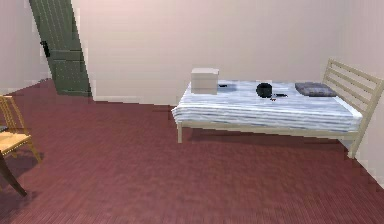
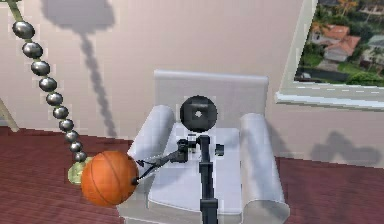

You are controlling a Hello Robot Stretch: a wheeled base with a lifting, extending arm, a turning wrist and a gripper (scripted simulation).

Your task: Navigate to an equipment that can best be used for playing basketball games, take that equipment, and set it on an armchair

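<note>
One round orange basketball (image 2: 108,178), dark-seamed, hangs at the far end of the gripper (image 2: 140,167), which holds it beside the rounded arm of the pale, padded armchair (image 2: 210,90).

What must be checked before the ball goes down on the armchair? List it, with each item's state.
1. Ball hangs at the end effector's far end, held: ok.
2. Armchair faces the arm, within the arm side view: ok.
3. Ball lined up with the seat: not ok; it shows at the outer edge of the armrest on the view's left, not at the seat.
4. Seat free of other things: ok where visible; the arm covers its middle.
5. Ball clear of the beaded lamp beside it: cannot tell.
</note>
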